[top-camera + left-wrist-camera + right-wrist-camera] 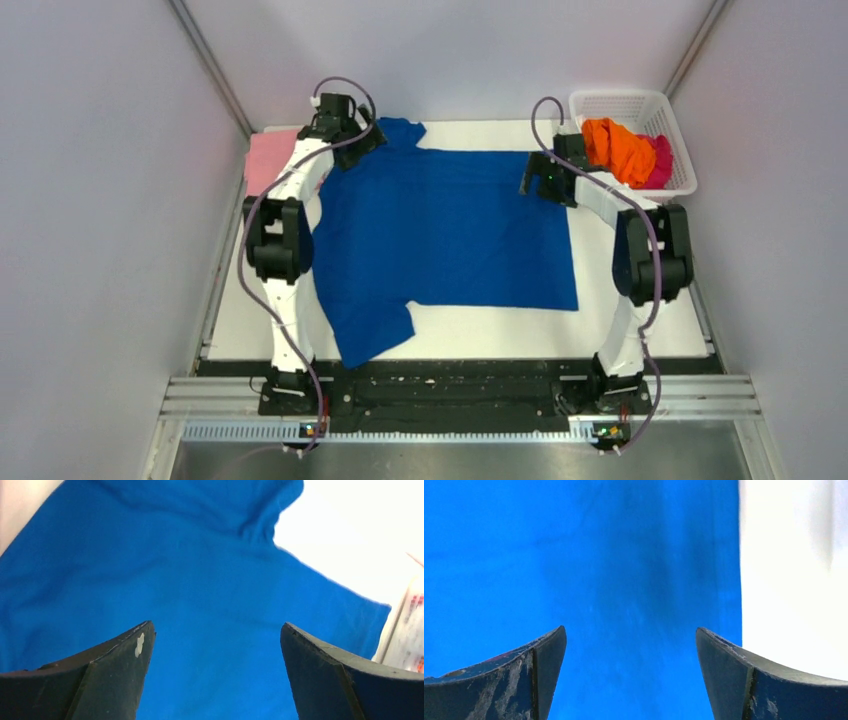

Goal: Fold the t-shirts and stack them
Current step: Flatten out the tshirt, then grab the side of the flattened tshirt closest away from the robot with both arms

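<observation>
The blue t-shirt [450, 230] is being shown spread flat on the table [500, 330]. The left gripper [215, 630] is being held over its far-left sleeve and shoulder. The right gripper [631, 630] is being held over its far-right corner, beside the straight edge. Both pairs of jaws are being held wide apart, with nothing between them. The pink t-shirt [268, 160] is being kept just past the blue shirt's far-left side. The orange t-shirt [615, 150] and magenta t-shirt [662, 160] are being kept in the basket [640, 105] past its far-right corner.

Several risks are being judged likely. The cloth is being bunched at the left sleeve, so a thick wad or a single layer could be pinched. The right pinch could be closed on bare table if the edge is missed. Uneven lifting could skew the fold, and the pink shirt could be dragged along.

No lettering is being shown on the blue shirt's upward face. Red marks on a pale object [407, 630] are too blurred to be read.
</observation>
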Robot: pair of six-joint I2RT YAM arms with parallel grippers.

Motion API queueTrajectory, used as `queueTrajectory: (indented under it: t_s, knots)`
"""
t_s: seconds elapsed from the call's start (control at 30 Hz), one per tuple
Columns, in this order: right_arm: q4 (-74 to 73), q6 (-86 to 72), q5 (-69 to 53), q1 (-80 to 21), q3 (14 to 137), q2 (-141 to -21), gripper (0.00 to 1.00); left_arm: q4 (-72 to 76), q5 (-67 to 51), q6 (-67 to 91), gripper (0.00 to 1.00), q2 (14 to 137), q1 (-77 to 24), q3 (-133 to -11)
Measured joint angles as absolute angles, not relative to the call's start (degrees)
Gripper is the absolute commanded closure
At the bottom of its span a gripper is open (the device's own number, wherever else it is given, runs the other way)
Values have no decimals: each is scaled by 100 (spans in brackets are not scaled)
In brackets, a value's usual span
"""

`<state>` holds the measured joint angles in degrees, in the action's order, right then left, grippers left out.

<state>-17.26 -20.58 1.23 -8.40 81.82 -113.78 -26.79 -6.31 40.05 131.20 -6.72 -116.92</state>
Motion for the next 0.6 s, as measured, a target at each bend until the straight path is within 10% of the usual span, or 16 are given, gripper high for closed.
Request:
queueTrajectory:
  t_s: [0.6]
  knots:
    - [-2099,-3068,565,-899,4733,-7570,1,-5262,1035,5631,10,6337,-3658,-4783]
